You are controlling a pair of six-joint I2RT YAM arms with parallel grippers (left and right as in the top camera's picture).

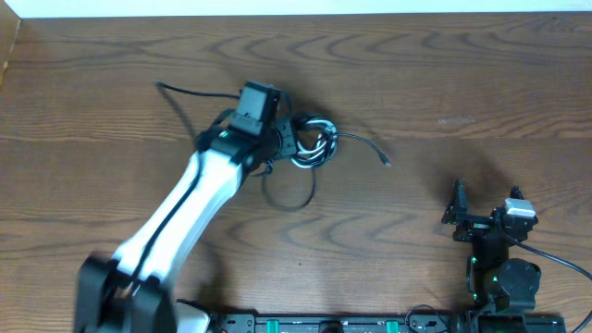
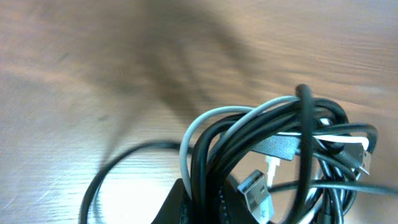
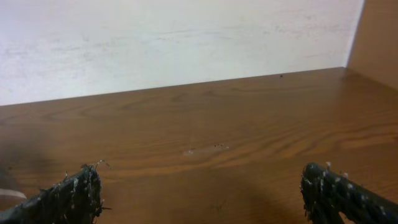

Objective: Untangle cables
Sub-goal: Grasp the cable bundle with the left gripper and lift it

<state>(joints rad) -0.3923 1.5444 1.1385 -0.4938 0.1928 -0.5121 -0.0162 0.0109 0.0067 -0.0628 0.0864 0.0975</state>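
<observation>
The cables (image 1: 315,144) hang in a tangled bundle of black and white cords above the table's middle. One black strand ends in a small plug at the right (image 1: 386,162), and a loop hangs toward the front (image 1: 294,200). My left gripper (image 1: 289,139) is at the bundle's left side. In the left wrist view it (image 2: 205,206) is shut on black strands of the cables (image 2: 280,134), with a white cord (image 2: 202,123) and a silver USB plug (image 2: 255,193) beside them. My right gripper (image 1: 453,211) (image 3: 200,182) stands open and empty at the front right.
The wooden table (image 1: 444,74) runs back to a white wall (image 3: 186,43). A wooden side panel (image 3: 379,37) rises at the right in the right wrist view. The arms' bases and a black rail (image 1: 324,324) line the front edge.
</observation>
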